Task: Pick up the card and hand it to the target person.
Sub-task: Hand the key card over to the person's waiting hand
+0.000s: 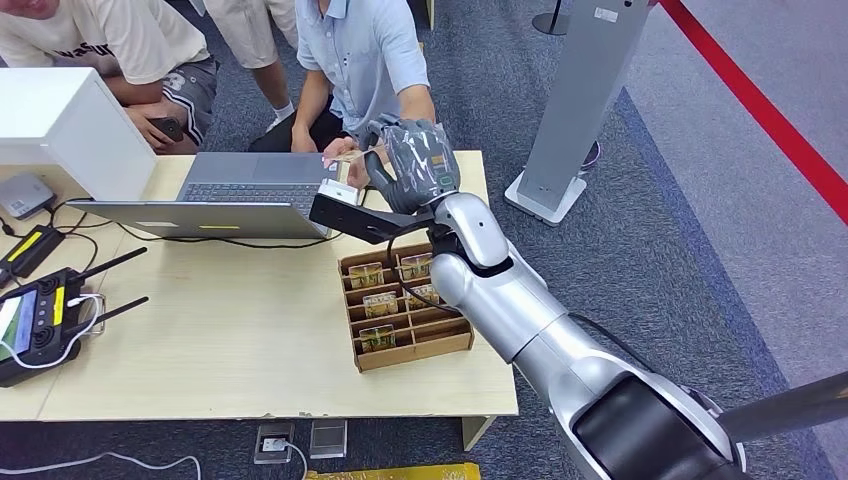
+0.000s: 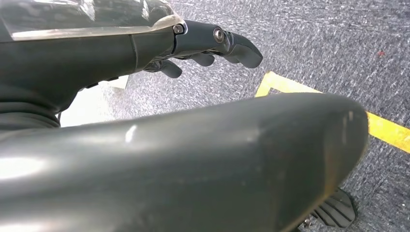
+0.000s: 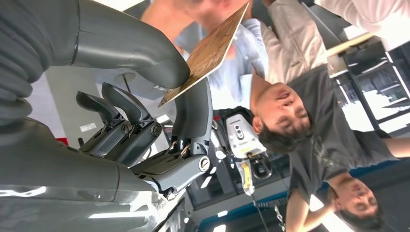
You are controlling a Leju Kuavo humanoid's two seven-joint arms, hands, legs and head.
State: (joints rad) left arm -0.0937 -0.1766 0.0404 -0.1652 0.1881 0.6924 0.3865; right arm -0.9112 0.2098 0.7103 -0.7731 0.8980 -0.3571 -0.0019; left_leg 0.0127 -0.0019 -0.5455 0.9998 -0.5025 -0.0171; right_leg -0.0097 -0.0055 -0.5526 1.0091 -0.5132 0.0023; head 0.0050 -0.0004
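— Card (image 3: 208, 53) first: where is it?

— Pinched in the right hand (image 1: 410, 165), between the thick grey thumb and a dark finger. It is thin, flat and stiff, tan with a fine printed pattern. In the right wrist view one straight edge and a corner stick out free beyond the fingers (image 3: 193, 113). In the head view the hand is raised over the far edge of the tabletop (image 1: 250, 340), and a person's hand (image 1: 340, 150) is at the card (image 1: 345, 156) there; whether it is touching I cannot tell.

— What lies under the arm?

— A brown cardboard box (image 1: 405, 310) with slotted dividers, a few more cards standing in the slots. It sits near the tabletop's right edge, below the silver forearm. A grey laptop (image 1: 225, 195) lies open just beside the hand, and a black controller with two antennas (image 1: 45, 320) is at the left edge. Pale wood-look top, smooth.

— Room to move?

— Grey carpet is open to the right of the tabletop, as far as a grey stand (image 1: 575, 110) and a red floor line (image 1: 770, 120).

— And the left hand?

— The left hand (image 2: 203, 46) appears in its own wrist view, hanging over speckled carpet with a yellow line (image 2: 382, 128). Its dark glossy fingers (image 2: 237, 46) are loosely curled, holding nothing.
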